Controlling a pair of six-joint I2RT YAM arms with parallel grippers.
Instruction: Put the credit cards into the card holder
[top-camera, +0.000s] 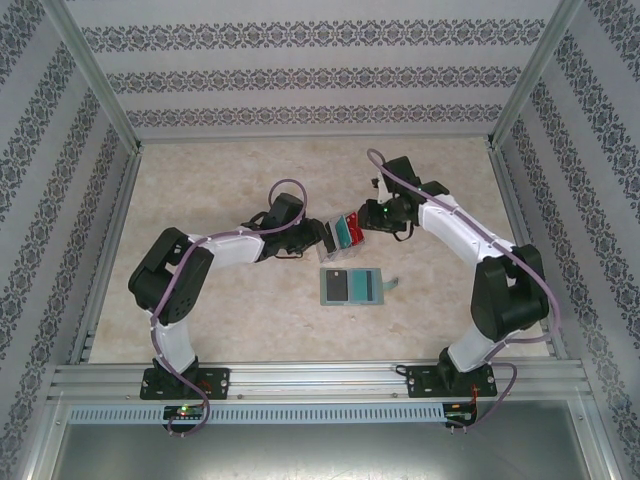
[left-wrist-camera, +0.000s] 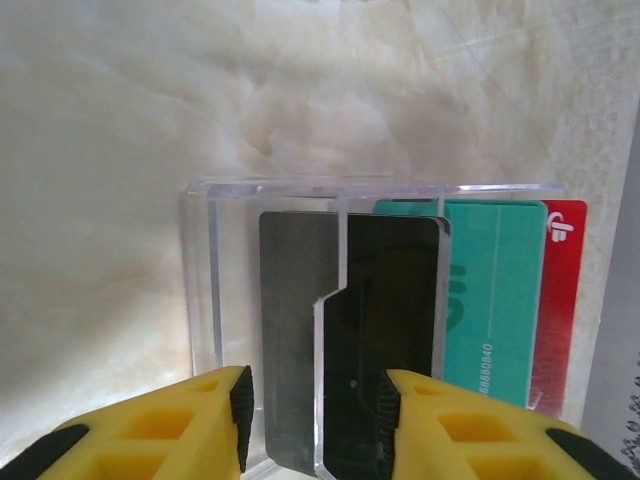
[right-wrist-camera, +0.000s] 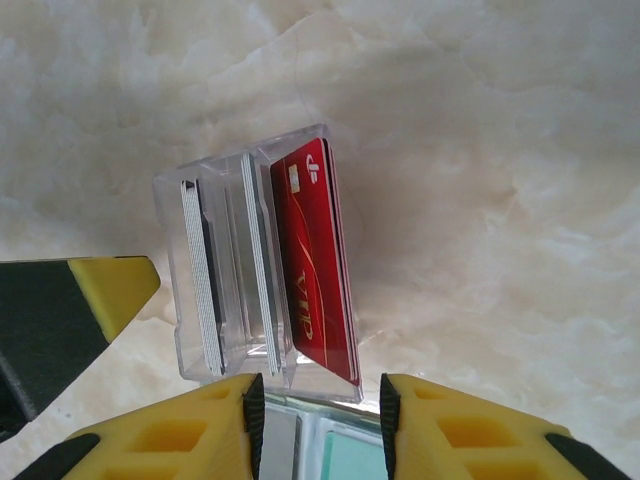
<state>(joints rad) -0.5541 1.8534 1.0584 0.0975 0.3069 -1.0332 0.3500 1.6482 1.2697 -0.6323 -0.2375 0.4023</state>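
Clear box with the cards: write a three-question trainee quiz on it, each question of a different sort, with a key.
1. Multiple choice. In the left wrist view, the clear box shows a black card, a teal card and a red card. Which stands between the other two? A) black B) teal C) red
2. True or false. In the top view, the card holder lies flat on the table, nearer the arm bases than the clear box.
3. Fill in. In the right wrist view, the card printed VIP is ____ in colour.

Key: 1 B; 2 true; 3 red.
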